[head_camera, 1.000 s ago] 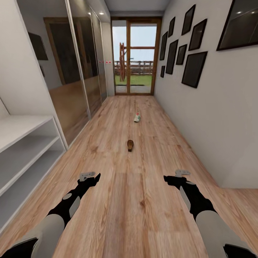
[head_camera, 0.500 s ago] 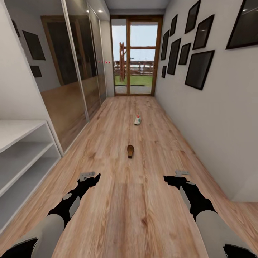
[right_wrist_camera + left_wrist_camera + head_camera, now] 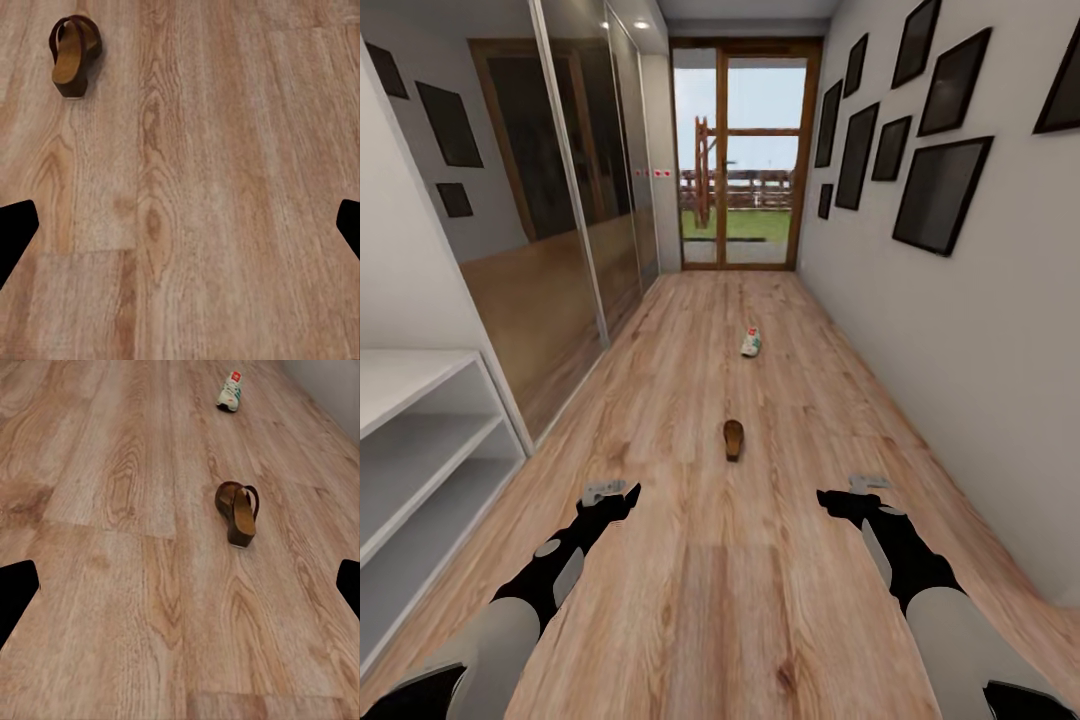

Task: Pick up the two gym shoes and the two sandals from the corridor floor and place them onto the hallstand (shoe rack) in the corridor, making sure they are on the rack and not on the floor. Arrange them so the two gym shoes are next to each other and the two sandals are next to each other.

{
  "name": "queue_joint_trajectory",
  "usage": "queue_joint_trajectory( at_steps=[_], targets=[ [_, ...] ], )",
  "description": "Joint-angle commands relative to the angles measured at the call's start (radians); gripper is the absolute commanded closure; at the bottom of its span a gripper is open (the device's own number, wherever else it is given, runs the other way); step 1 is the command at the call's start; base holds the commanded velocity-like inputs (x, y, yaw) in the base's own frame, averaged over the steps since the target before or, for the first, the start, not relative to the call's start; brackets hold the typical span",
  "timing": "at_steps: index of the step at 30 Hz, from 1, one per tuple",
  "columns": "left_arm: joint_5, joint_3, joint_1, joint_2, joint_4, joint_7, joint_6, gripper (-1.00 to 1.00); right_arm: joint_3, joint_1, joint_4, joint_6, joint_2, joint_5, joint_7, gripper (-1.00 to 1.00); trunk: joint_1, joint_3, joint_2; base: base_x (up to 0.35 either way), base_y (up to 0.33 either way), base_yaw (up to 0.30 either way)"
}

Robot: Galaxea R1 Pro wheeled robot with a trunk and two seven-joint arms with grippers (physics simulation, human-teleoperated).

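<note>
One dark brown sandal (image 3: pixel 733 438) lies on the wood-plank corridor floor (image 3: pixel 690 600), ahead of and between my two arms; it also shows as the sandal (image 3: pixel 238 512) and the sandal (image 3: pixel 72 54) in the wrist views. Farther down the corridor lies a white gym shoe (image 3: pixel 751 342) with green and red marks, also in the left wrist view as the gym shoe (image 3: pixel 230 391). My left gripper (image 3: pixel 616 495) (image 3: pixel 180 589) and right gripper (image 3: pixel 847 497) (image 3: pixel 180 229) hover high above the floor, both open and holding nothing, well short of the sandal.
A low white bench with two open shelf slots (image 3: pixel 420 450) stands along the left wall; its upper part is out of frame, so I cannot tell whether it is the hallstand. Mirrored wardrobe doors (image 3: pixel 560 230) line the left, framed pictures (image 3: pixel 940 190) the right wall, and a glass door (image 3: pixel 740 160) closes the far end.
The whole view has shifted forward and slightly left to right: the sandal and gym shoe sit lower and nearer, the bench has slid toward the left edge. Arms hold the same pose.
</note>
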Motion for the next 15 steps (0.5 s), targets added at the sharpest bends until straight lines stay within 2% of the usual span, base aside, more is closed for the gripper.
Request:
queue_joint_trajectory(
  at_steps=[1, 15],
  targets=[
    [-0.002, 0.008, -0.001, -0.001, 0.001, -0.008, -0.002, -1.00, -0.006, 0.000, -0.002, 0.006, 0.001, 0.009, 0.008, -1.00, 0.000, -0.001, 0.000, 0.289, 0.180, 0.000],
    [-0.002, 0.008, -0.001, -0.001, 0.001, -0.008, -0.002, -1.00, -0.006, 0.000, -0.002, 0.005, 0.001, 0.009, 0.008, -1.00, 0.000, -0.001, 0.000, 0.285, 0.191, 0.000]
  ],
)
